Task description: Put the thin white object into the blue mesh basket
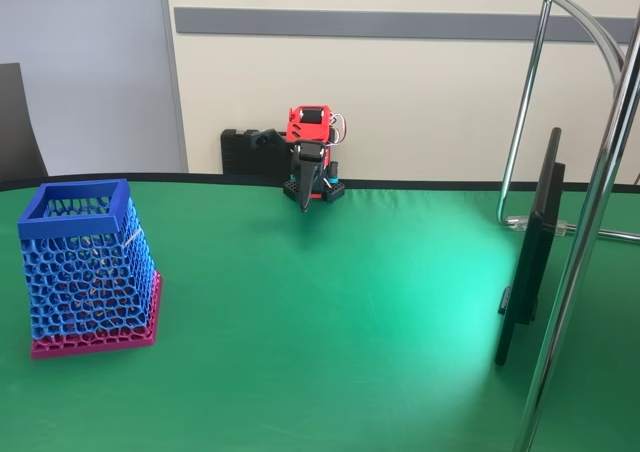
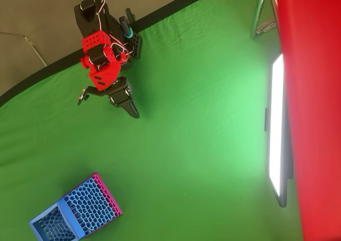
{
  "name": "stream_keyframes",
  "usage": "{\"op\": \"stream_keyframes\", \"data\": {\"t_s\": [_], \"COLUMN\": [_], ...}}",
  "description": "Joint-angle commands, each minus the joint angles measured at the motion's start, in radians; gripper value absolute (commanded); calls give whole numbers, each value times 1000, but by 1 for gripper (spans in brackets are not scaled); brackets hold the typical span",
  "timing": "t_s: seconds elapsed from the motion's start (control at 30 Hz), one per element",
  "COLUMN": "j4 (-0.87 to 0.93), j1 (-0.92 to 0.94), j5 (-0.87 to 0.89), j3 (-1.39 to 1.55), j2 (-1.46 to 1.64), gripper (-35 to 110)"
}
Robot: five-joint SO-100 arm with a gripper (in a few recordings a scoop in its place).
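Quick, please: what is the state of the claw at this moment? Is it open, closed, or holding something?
Claw: closed, pointing down at the far edge of the table, holding nothing visible, well away from the blue mesh basket.

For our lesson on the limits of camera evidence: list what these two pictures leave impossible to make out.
1. The thin white object: in the fixed view, only a faint pale streak at the blue mesh basket's right corner; too small to tell whether it is inside or outside.
2. Basket floor: hidden by the mesh walls; the overhead view's bottom edge cuts the basket off.
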Motion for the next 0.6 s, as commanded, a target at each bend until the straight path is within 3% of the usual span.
{"op": "stream_keyframes", "data": {"t_s": [0.0, 0.57], "j4": [-17, -17], "j1": [5, 8], "j5": [25, 23], "j3": [5, 5], "j2": [8, 8], "gripper": [1, 1]}}
